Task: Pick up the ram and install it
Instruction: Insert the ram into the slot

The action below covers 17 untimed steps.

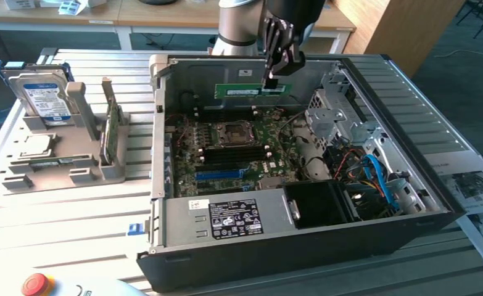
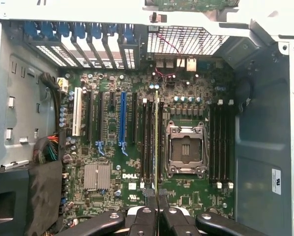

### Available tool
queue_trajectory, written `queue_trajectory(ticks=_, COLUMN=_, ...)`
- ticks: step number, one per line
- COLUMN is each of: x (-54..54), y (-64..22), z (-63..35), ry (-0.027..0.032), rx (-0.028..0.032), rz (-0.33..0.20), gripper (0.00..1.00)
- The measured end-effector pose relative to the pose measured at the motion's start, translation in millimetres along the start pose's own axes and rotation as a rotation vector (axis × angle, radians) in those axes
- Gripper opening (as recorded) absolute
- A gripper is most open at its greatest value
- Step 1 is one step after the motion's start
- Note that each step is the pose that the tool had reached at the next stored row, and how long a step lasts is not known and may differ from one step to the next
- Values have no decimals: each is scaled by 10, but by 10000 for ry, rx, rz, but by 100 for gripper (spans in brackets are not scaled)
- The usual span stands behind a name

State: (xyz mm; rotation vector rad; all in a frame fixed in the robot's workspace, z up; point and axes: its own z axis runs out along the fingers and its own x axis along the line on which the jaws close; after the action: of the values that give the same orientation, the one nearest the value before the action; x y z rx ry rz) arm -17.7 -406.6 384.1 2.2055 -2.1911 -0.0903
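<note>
The ram (image 1: pixel 248 90) is a long green stick hanging level above the motherboard (image 1: pixel 224 148) inside the open computer case (image 1: pixel 307 234), near its back wall. My gripper (image 1: pixel 272 85) is shut on one end of the stick. In the wrist view the ram (image 2: pixel 156 142) appears edge-on as a thin line running out from between my fingertips (image 2: pixel 150 198). It lies over the black memory slots (image 2: pixel 148 142) beside the processor socket (image 2: pixel 186 150), clear of the board.
A grey holder (image 1: pixel 60 166) on the exterior view's left carries a blue-labelled hard drive (image 1: pixel 45 98) and a green card standing on edge (image 1: pixel 110 126). Drive cages and cables (image 1: pixel 364 166) fill the case's right side. A red stop button (image 1: pixel 37 283) sits at the front.
</note>
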Motion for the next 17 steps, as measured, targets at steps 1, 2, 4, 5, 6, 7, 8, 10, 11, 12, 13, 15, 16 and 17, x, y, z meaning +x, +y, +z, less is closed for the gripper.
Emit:
queue_trajectory(ticks=1, x=0, y=-1, z=8, ry=1, rx=0, rz=0, gripper=12)
queue_trajectory(ticks=2, x=0, y=-1, z=17, ry=1, rx=0, rz=0, gripper=12)
queue_trajectory(ticks=4, x=1, y=-2, z=32, ry=1, rx=0, rz=0, gripper=12)
queue_trajectory(ticks=5, x=0, y=-3, z=39, ry=1, rx=1, rz=0, gripper=12)
queue_trajectory(ticks=6, x=1, y=-3, z=46, ry=1, rx=1, rz=0, gripper=12)
queue_trajectory(ticks=7, x=1, y=-3, z=53, ry=2, rx=0, rz=0, gripper=12)
queue_trajectory(ticks=8, x=1, y=-4, z=61, ry=2, rx=0, rz=0, gripper=12)
queue_trajectory(ticks=10, x=1, y=-5, z=76, ry=1, rx=0, rz=0, gripper=12)
queue_trajectory(ticks=11, x=1, y=-5, z=84, ry=1, rx=0, rz=0, gripper=12)
queue_trajectory(ticks=12, x=2, y=-6, z=93, ry=1, rx=1, rz=1, gripper=12)
queue_trajectory(ticks=13, x=2, y=-6, z=102, ry=1, rx=0, rz=0, gripper=12)
queue_trajectory(ticks=15, x=2, y=-7, z=122, ry=1, rx=1, rz=0, gripper=12)
queue_trajectory(ticks=16, x=2, y=-8, z=132, ry=2, rx=0, rz=0, gripper=12)
queue_trajectory(ticks=17, x=3, y=-8, z=142, ry=0, rx=1, rz=0, gripper=12)
